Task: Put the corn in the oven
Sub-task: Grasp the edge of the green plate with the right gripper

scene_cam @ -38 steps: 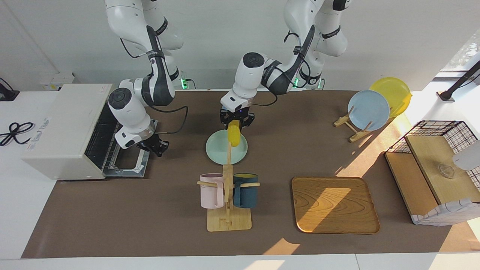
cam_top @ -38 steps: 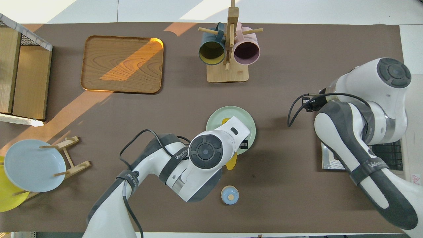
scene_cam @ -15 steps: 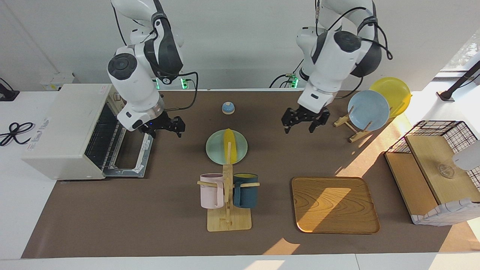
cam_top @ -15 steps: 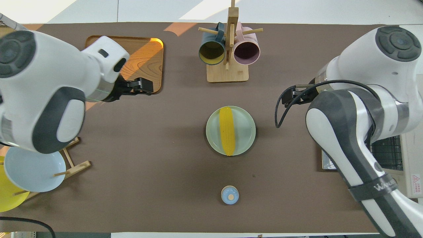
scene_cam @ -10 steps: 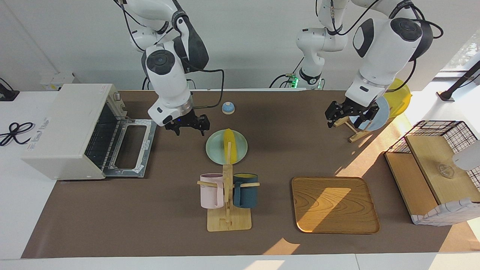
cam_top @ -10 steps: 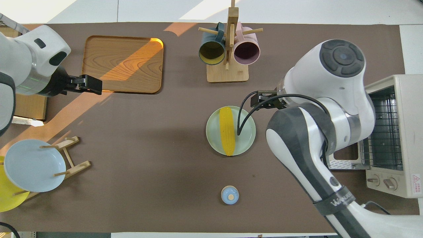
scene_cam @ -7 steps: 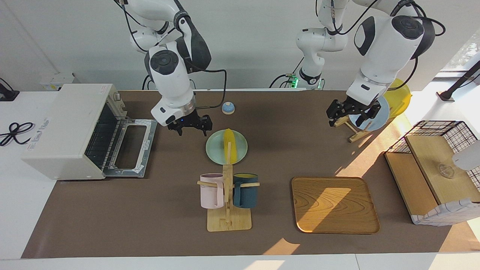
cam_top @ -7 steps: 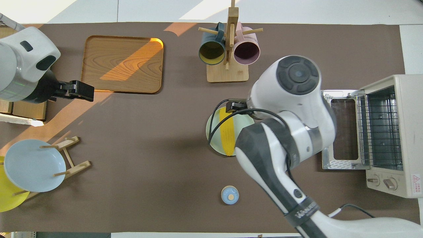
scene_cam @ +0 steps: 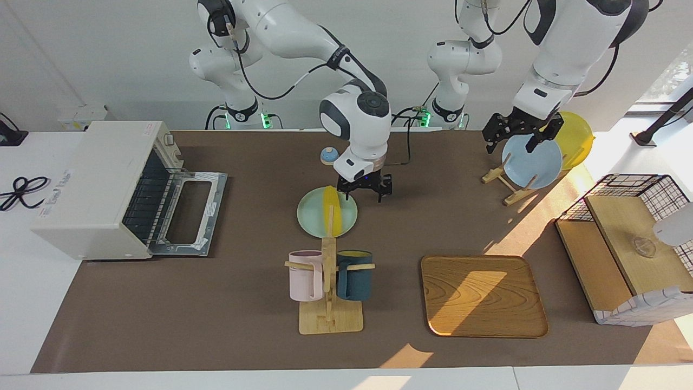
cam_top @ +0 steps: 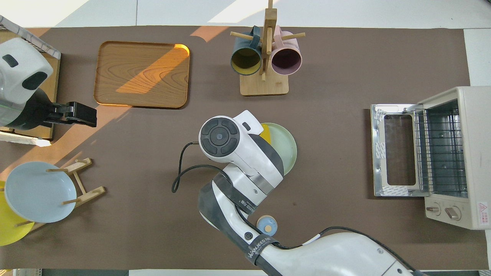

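Our right gripper [scene_cam: 364,190] hangs wide open over the plate [scene_cam: 311,222] rim. Our left gripper [scene_cam: 517,130], open and empty, waits up over the blue plate [scene_cam: 533,162]. The corn [scene_cam: 335,208] lies on the plate, not grabbed yet. The oven [scene_cam: 97,187] door is down, so picking up and putting in are left

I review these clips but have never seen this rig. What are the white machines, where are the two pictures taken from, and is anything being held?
They are two robot arms with two-finger grippers. One picture faces them across the table; the other looks down from above their own end. The right gripper hangs open beside the corn, which lies on a green plate. The left gripper waits open over the blue plate. Neither holds anything. The oven stands with its door down at the right arm's end.
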Controlling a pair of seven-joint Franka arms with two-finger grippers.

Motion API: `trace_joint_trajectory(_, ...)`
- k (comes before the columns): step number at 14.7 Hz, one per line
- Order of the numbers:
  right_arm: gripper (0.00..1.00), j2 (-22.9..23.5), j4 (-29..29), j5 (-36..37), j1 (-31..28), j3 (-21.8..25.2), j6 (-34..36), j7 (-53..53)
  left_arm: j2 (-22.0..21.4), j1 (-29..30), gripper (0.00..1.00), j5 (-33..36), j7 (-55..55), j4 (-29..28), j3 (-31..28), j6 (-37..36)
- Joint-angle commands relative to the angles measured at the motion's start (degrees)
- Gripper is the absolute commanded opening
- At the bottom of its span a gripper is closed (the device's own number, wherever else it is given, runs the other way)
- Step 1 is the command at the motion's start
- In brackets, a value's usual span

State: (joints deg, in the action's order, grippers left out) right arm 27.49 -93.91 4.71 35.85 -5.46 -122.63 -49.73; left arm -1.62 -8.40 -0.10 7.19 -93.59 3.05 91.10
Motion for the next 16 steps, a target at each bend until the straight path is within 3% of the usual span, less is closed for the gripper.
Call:
trace_joint_trajectory(1,0.99,0.03,-2.84,0.83,-1.05,0.01,-4.18,-0.01,-0.31,0.67,1.0,0.37,-1.3,-1.07,0.55,1.45)
trace_joint_trajectory(2,0.86,-0.15,-4.16,0.74,-1.05,0.01,-5.59,-0.01,-0.22,0.58,1.0,0.37,-1.47,-1.24,0.47,1.37)
trace_joint_trajectory(4,0.69,-0.68,-5.84,0.74,-1.22,-0.07,-6.22,0.16,-0.13,0.32,1.0,0.28,-1.48,-1.42,0.73,1.28)
trace_joint_trajectory(6,0.41,-1.03,-7.07,0.65,-1.22,-0.07,-6.74,0.25,-0.13,0.05,1.0,-1.99,-1.48,-1.51,0.64,1.36)
trace_joint_trajectory(8,0.22,-1.73,-9.61,0.13,-1.22,-0.07,-8.93,0.25,-0.13,0.49,1.0,-2.62,-1.48,-1.42,0.99,1.28)
trace_joint_trajectory(9,0.03,-1.91,-10.41,0.13,-1.13,-0.07,-9.11,0.25,-0.22,0.4,1.0,-2.62,-1.48,-1.51,1.08,1.19)
trace_joint_trajectory(13,0.0,-1.91,-9.45,0.47,-1.75,-0.07,-7.36,1.39,-0.31,0.14,1.0,-2.62,-1.39,-1.51,1.08,1.01)
trace_joint_trajectory(16,0.0,-1.39,-1.31,1.88,-2.19,0.28,4.73,6.13,-0.66,0.58,1.0,-2.62,-1.39,-1.86,1.08,0.92)
